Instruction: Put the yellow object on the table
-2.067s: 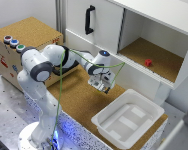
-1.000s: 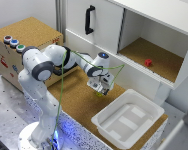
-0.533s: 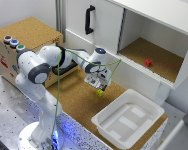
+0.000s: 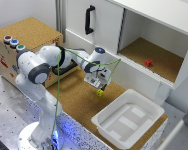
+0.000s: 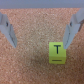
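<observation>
Reaches out from the base, elbow bent, wrist turned downward. Pincer [image 4: 98,85] hangs low, fingers [image 5: 8,30] spread wide apart, gripping nothing.

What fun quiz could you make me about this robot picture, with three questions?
1. True or false: the yellow object lies on the table.
2. What letter is printed on it in the wrist view?
3. The tool is: A) shut on the block, B) open above it, C) inside the white bin.

Key: 1 true. 2 T. 3 B.
</observation>
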Robot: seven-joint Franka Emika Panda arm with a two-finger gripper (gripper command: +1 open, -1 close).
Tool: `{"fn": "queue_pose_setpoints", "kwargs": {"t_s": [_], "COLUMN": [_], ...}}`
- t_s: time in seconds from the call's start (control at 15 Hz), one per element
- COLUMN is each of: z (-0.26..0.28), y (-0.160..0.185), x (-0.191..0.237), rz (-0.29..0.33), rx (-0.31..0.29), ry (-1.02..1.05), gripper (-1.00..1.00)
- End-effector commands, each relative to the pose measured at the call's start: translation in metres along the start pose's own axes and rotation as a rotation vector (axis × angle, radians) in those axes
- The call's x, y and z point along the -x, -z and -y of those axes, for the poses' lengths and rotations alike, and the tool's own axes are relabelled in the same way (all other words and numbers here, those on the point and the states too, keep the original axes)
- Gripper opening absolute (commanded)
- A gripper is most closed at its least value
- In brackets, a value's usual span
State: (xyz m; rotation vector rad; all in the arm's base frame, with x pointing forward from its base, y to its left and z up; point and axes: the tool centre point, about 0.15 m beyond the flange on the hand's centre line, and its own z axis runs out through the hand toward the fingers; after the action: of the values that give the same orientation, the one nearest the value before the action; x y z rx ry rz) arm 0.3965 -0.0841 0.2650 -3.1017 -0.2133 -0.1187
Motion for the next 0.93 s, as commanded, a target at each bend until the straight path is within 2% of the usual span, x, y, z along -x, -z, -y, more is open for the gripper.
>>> {"fn": "queue_pose_setpoints", "kwargs": {"t_s": [0.0, 0.2, 0.33, 0.67, 0.87], "z": [0.030, 0.044, 0.053, 0.085, 0.097], "y": [0.041, 0.068, 0.085, 0.091, 0.093], "x": [0.008, 0.017, 0.020, 0.030, 0.039], "rz": [-0.032, -0.043, -0.047, -0.030, -0.019], "rx": [0.075, 0.107, 0.092, 0.070, 0.059], "ry": [0.078, 0.102, 0.076, 0.123, 0.068], "gripper": [1.00, 1.00, 1.00, 1.00, 1.00]}}
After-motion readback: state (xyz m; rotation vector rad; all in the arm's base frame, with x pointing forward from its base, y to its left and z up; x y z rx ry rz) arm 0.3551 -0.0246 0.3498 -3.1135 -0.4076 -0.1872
